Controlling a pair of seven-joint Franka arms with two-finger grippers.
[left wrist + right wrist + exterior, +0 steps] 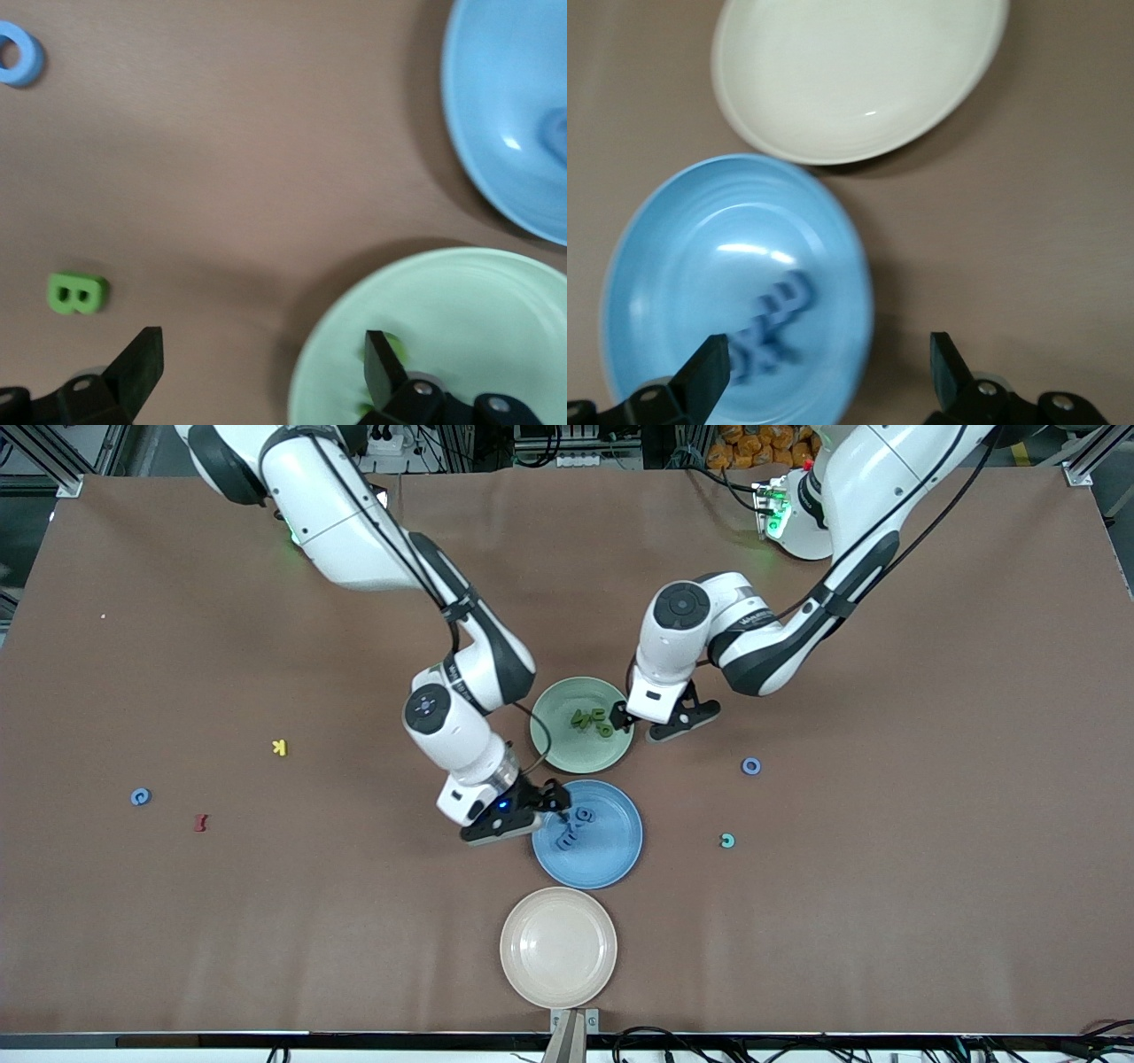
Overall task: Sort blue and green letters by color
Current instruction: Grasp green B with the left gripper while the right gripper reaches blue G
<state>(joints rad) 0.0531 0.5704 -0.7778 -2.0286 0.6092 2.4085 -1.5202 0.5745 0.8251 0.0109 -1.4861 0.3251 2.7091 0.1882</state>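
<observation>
Both tools are over their plates with jaws spread wide and nothing between them. My left tool [631,716] hangs over the edge of the green plate [558,755]; the green letters [591,720] lie in that plate right beside its fingers, just under it. My right tool [551,801] hangs over the rim of the blue plate [611,864]; the blue letters [573,825] lie in a loose heap in the dish just below its fingers. The cream plate [558,948], next to the blue one, holds nothing.

Judged from this, each arm is at the release step — letters dropped, tool free. To do it well, I would lift each tool straight up before swinging away, so a finger does not drag a piece back over the rim.

Still loose on the tabletop: a green B [78,293] close to the left tool's open finger, a blue ring letter [751,766] a little farther out toward the left arm's end, a teal C-shaped piece [727,841], and a blue letter [140,796] well out from the right tool. The yellow K [280,747] and dark red piece [201,823] stay put.
</observation>
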